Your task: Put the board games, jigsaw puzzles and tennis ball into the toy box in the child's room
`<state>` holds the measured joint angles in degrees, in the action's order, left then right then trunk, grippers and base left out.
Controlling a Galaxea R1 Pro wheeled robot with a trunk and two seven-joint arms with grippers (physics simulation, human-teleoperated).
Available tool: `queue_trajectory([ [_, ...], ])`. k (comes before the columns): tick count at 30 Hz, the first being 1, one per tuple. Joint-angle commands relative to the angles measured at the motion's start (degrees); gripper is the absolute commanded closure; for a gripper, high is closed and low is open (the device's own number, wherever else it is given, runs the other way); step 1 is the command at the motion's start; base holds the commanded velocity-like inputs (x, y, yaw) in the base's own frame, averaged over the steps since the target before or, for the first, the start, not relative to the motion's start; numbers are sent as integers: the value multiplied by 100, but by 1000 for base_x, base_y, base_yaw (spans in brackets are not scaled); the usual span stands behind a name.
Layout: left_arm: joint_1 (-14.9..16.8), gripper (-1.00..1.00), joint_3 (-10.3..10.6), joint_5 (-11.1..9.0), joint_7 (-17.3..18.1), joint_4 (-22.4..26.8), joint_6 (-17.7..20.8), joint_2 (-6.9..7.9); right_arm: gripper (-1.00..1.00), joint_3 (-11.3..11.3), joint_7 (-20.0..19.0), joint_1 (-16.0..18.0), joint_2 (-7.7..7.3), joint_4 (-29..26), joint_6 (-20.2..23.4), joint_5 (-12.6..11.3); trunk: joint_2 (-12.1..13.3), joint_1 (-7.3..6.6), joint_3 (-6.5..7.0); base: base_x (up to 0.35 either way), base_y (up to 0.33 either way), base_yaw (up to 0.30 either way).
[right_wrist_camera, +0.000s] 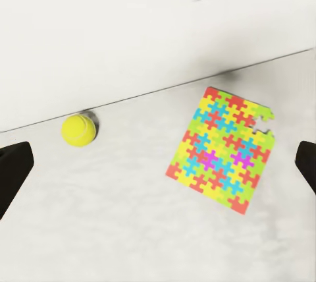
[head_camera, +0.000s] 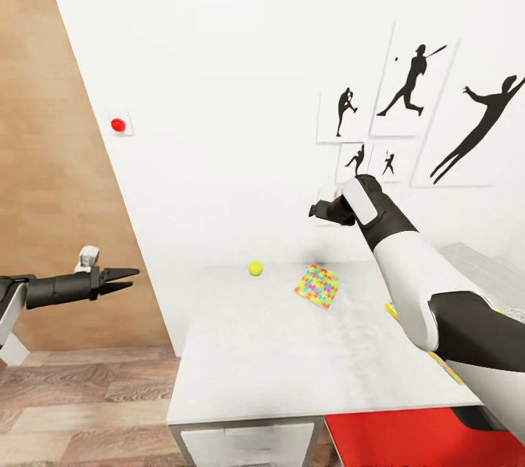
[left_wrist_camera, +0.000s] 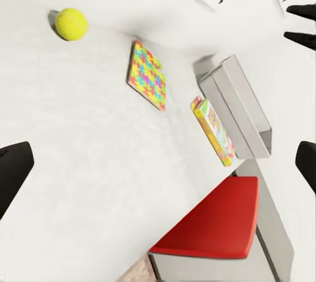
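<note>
On the white table point(head_camera: 292, 365) a small yellow-green tennis ball point(head_camera: 255, 268) lies near the wall. A jigsaw puzzle point(head_camera: 318, 285) lies flat to its right. My right gripper point(head_camera: 319, 210) hangs open above the table's far edge, over the puzzle point(right_wrist_camera: 224, 150) and ball point(right_wrist_camera: 79, 130), touching neither. My left gripper point(head_camera: 124, 280) is open and empty, left of the table over the floor. In the left wrist view the light-grey toy box point(left_wrist_camera: 240, 107) stands beyond the puzzle point(left_wrist_camera: 147, 75). A second flat yellow-edged colourful item point(left_wrist_camera: 214, 130) lies beside it; I cannot tell puzzle from game box.
A red seat point(head_camera: 408, 438) sits under the table's near right corner. The white wall behind carries black silhouette pictures point(head_camera: 412, 81) and a red button point(head_camera: 118, 124). A tan wooden panel point(head_camera: 51, 161) and plank floor point(head_camera: 80, 409) lie to the left.
</note>
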<state>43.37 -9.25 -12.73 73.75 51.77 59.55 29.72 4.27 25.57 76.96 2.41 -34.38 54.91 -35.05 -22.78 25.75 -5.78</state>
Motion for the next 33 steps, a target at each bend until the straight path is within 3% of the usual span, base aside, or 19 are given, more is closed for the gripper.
queue_trajectory([
  [1,5,-100,1,6,117,0,41,13,-100,21,58,13,-6,19,10,-61,-14,4,-23,0,0,0],
  [8,5,-100,2,33,309,0,40,32,-100,17,52,42,-34,116,4,-63,-14,4,-90,0,0,0],
  [33,5,-100,57,49,324,0,24,25,-100,42,5,-6,-148,124,-79,-28,-14,4,-327,0,0,0],
])
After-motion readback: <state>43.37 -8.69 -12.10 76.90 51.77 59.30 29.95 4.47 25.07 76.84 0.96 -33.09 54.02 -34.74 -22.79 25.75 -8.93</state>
